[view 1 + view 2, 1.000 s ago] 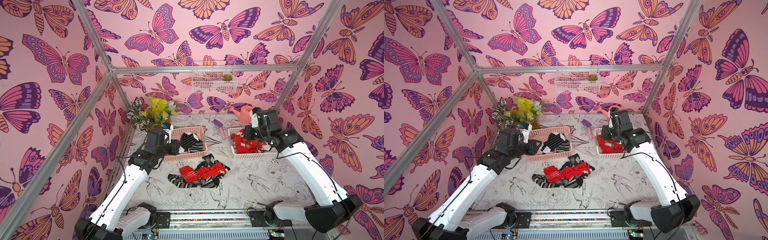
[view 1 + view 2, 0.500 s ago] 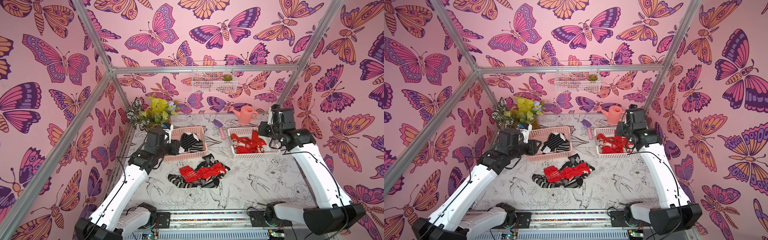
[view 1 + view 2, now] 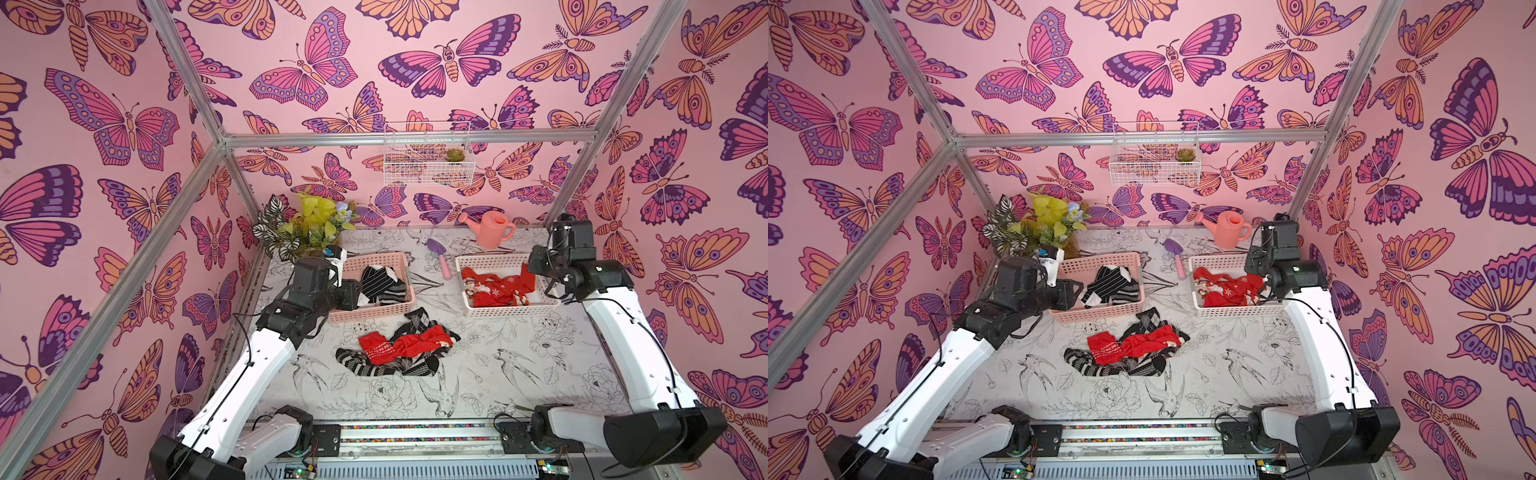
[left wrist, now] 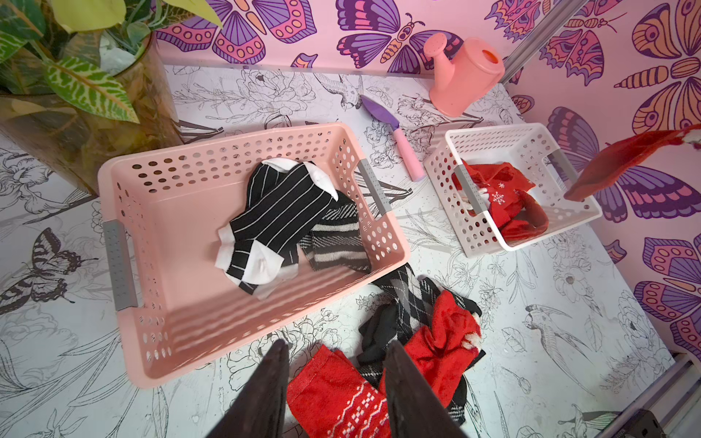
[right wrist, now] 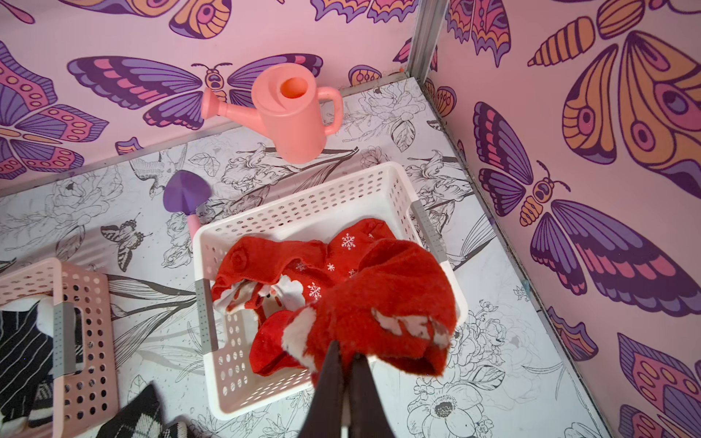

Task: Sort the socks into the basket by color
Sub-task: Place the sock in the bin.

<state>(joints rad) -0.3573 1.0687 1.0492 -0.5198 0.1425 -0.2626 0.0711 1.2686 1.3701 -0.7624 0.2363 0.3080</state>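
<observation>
Heap of loose socks [image 3: 399,349] at worktop [image 3: 519,386] centre. The patterned red sock [image 3: 376,348] lies at its 9 o'clock side, a striped sock [image 3: 353,363] runs along 6 o'clock, and an argyle sock [image 3: 415,322] pokes out at 12. Left fingers [image 4: 265,394] spread apart, empty, raised by the 9 o'clock end of the pink basket [image 3: 374,311]; wrist view shows the patterned red sock on the worktop between them, not touched. Pink basket at 10 o'clock on the worktop holds black-and-white socks [image 3: 380,282]. White basket [image 3: 511,307] at 2 o'clock holds red socks [image 3: 494,289] with snowflakes and Santa figures. Right fingers [image 5: 330,386] pinched closed on a fuzzy red sock [image 5: 390,303], which hangs above the white basket's 3 o'clock end, clear of the pile inside. Beyond, between the baskets at 12 o'clock, a purple trowel [image 3: 440,255] with a pink handle. Plant [image 3: 307,228] at 11, pink watering can [image 3: 490,228] at 1, both against the far wall. Wire basket [image 3: 428,166] is mounted higher on that wall.
</observation>
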